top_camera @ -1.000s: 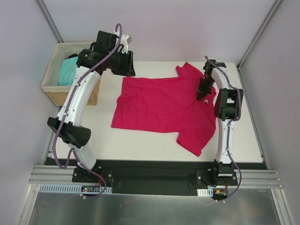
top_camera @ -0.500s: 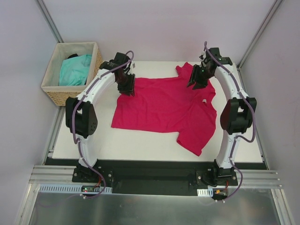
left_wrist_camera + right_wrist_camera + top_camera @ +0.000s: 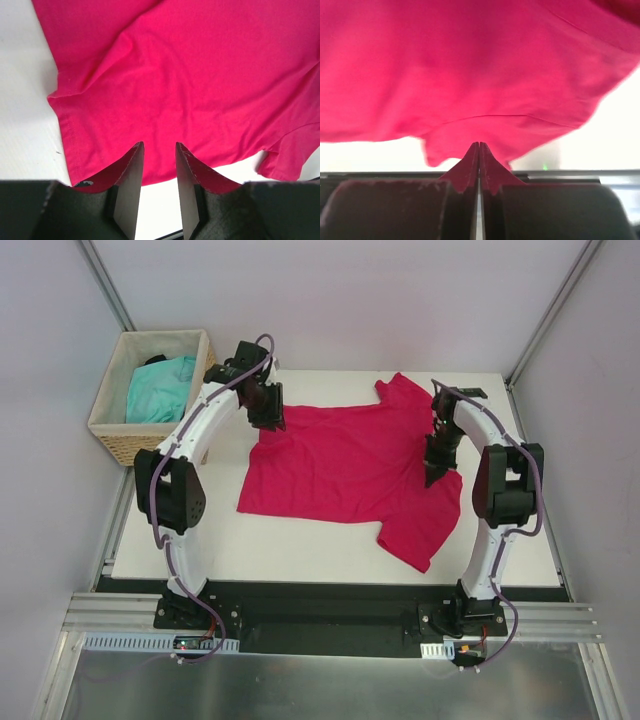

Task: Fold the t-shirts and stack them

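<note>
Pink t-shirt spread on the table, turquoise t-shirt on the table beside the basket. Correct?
No. The turquoise t-shirt lies inside the basket, not on the table beside it; the top external view shows this. The pink t-shirt is spread on the table.

The top camera looks steeply down from above and behind the arm bases. It sits far enough back to take in the whole white surface [image 3: 300,548], the crimson-pink short-sleeved fabric t-shirt [image 3: 340,460] and both arms. The left wrist camera looks closely past the left gripper [image 3: 159,144] onto the shirt's hem. The right wrist camera, nearer still, faces along the right gripper [image 3: 479,143] at its edge. All three views share that shirt.
</note>
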You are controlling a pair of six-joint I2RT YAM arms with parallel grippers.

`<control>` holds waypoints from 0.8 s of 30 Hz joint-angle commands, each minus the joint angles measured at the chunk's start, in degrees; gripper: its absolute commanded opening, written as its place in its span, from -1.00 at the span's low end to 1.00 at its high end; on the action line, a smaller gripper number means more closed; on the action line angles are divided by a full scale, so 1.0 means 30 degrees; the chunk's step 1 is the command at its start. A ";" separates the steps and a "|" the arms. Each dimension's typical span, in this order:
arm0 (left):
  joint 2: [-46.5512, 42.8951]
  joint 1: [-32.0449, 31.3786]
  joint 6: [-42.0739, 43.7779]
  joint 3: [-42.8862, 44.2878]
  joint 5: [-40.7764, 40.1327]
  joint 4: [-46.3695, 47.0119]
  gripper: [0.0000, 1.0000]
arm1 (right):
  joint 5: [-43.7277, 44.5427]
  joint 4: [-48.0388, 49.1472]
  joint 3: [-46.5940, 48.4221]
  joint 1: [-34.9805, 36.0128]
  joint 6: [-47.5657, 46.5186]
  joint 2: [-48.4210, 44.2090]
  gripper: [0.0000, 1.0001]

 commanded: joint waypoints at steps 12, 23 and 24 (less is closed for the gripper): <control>-0.2539 0.0742 -0.0443 0.0748 0.0949 0.0105 -0.35 | 0.3347 0.2753 -0.4064 -0.2197 -0.0057 -0.0195 -0.98; -0.2744 0.0801 -0.0355 0.1070 0.1096 0.0105 -0.34 | 0.4430 0.2055 -0.3215 -0.3133 -0.0060 0.1444 -0.98; -0.2744 0.0830 -0.0384 0.1099 0.1096 0.0105 -0.34 | 0.4837 0.1791 -0.3302 -0.3221 -0.0059 0.1474 -0.98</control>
